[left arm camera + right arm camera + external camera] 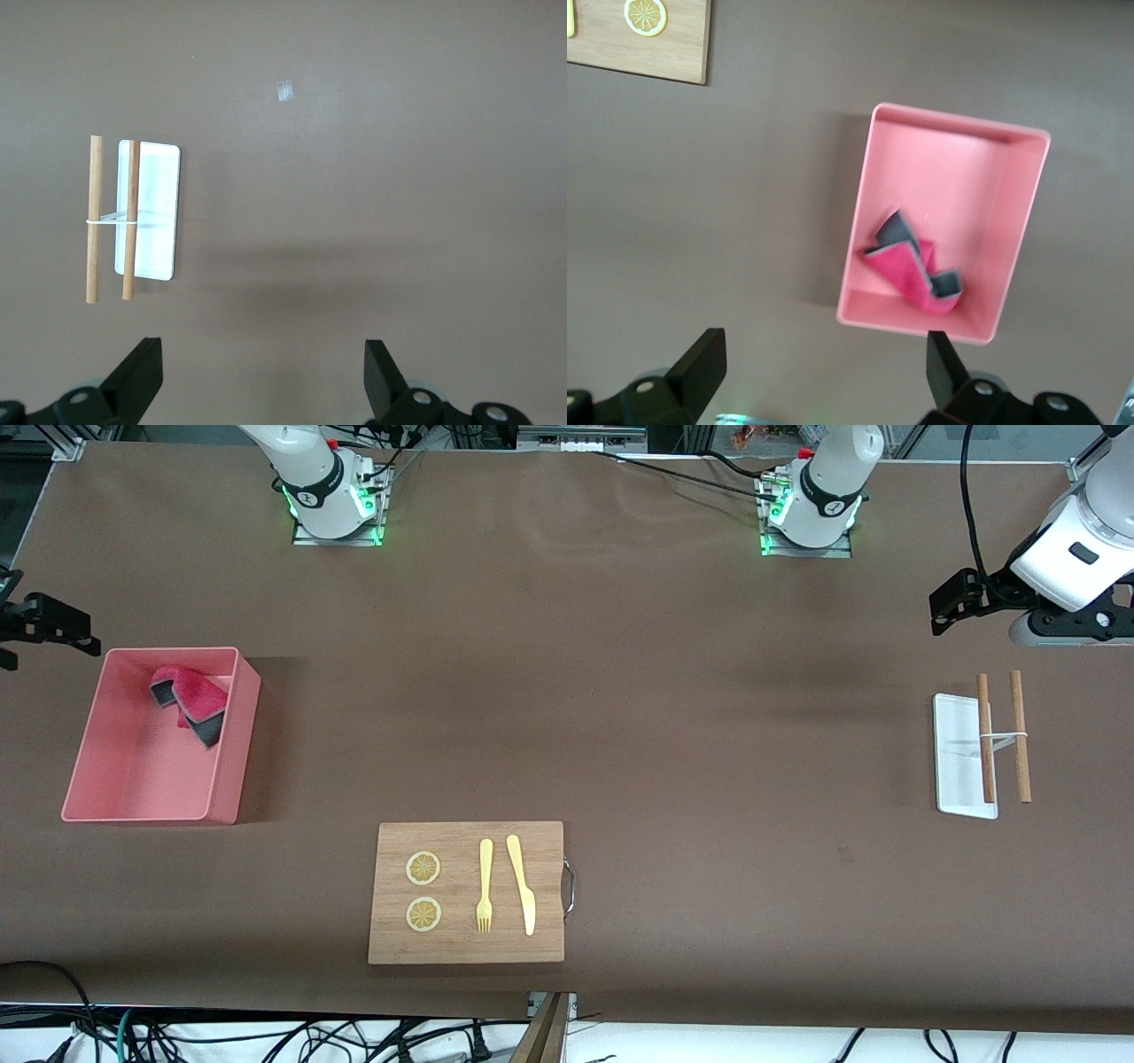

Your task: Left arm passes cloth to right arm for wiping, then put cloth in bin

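Front view
- Surface: brown covered surface (567, 717), both arm bases along its top edge.
- Bin: pink rectangular plastic tub with low walls (229, 779), toward the right arm's end of the surface.
- Cloth: crumpled crimson-pink terry towel with dark grey reverse (192, 701), lying in the bin, in the part farther from the front camera, free of both end effectors.
- Board: wooden cutting board with a metal handle (466, 948), nearer the front camera than the bin; on it two lemon slices (423, 868), a yellow plastic fork (485, 884) and a yellow plastic knife (522, 881).
- Tray: small white rectangular tray (959, 762), toward the left arm's end; a pair of wooden sticks joined by a white band (1020, 735) lies partly across it.
- Left end effector: black (952, 602), raised at the left arm's end, above bare surface.
- Right end effector: black (44, 624), at the picture's edge beside the bin.

Left wrist view
- Left end effector: (262, 381) fingers spread wide, nothing between them.
- Below: bare surface, with the white tray (159, 177) and sticks (93, 217) off to one side.

Right wrist view
- Right end effector: (826, 376) fingers spread wide, holding nothing.
- Below: the bin (992, 319) with the cloth (908, 270) inside, grey folds showing; a corner of the board (664, 53) well apart.
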You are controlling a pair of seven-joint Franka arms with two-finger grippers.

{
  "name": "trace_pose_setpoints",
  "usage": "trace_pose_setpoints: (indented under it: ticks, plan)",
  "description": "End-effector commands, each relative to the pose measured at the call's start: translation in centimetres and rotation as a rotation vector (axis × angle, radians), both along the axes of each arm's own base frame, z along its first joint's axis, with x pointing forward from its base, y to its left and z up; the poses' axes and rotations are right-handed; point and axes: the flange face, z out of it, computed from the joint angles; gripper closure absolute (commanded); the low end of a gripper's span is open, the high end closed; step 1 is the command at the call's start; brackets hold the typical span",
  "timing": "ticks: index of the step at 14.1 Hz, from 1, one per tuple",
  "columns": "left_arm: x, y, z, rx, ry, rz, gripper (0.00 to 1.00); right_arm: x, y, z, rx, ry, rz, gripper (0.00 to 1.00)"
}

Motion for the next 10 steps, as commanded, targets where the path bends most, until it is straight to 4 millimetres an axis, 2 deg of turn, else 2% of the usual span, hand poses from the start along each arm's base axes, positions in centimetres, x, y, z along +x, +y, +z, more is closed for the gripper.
trace_pose_setpoints:
  ticks: [1, 4, 10]
  plan:
    - [-0.14, 0.09, 0.22, -0.022, 0.009, -0.013, 0.00, -2.15, 2.72, 0.86, -0.023, 0.040, -0.112, 0.00]
    - [-0.19, 0.09, 0.18, -0.022, 0.013, -0.013, 0.00, -2.46, 2.93, 0.29, -0.026, 0.090, -0.198, 0.00]
    - [-0.20, 0.18, 0.17, -0.022, 0.015, -0.011, 0.00, -1.93, 2.52, 0.06, -0.030, 0.089, -0.201, 0.00]
